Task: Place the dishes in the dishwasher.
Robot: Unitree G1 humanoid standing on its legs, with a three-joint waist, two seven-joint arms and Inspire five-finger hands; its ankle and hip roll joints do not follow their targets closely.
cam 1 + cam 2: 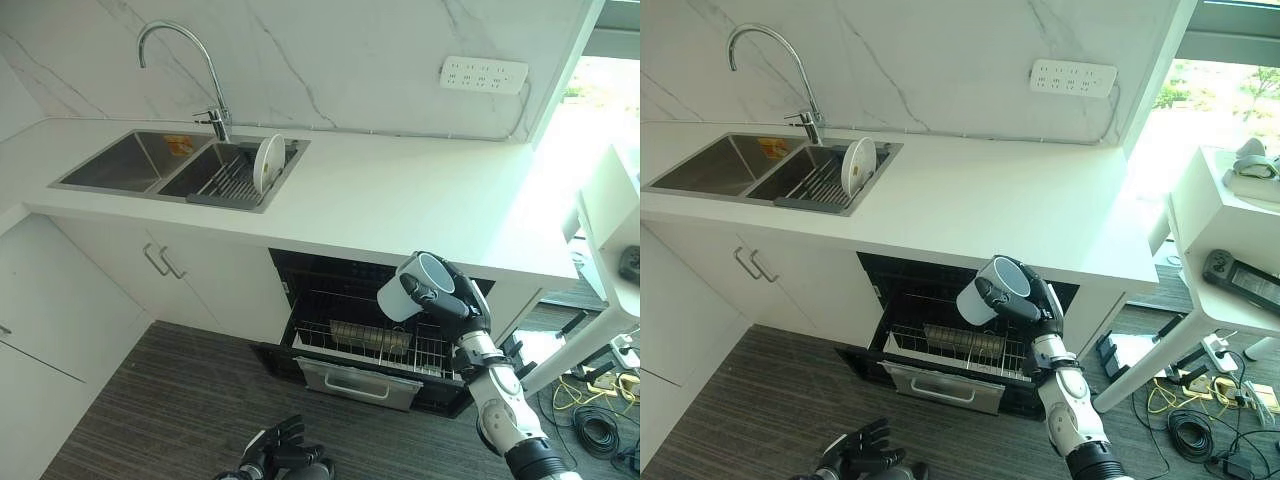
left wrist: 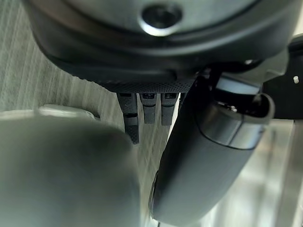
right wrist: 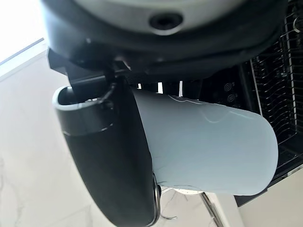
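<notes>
A curved tap (image 1: 180, 60) is mounted behind the double sink (image 1: 130, 160) at the worktop's (image 1: 400, 190) left end; a white socket strip (image 1: 484, 74) is fixed to the marble wall

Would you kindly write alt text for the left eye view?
The right hand holds a white cup above the open dishwasher's pulled-out wire rack, below a white counter. A white plate stands in the sink; the left hand hangs low.
</notes>
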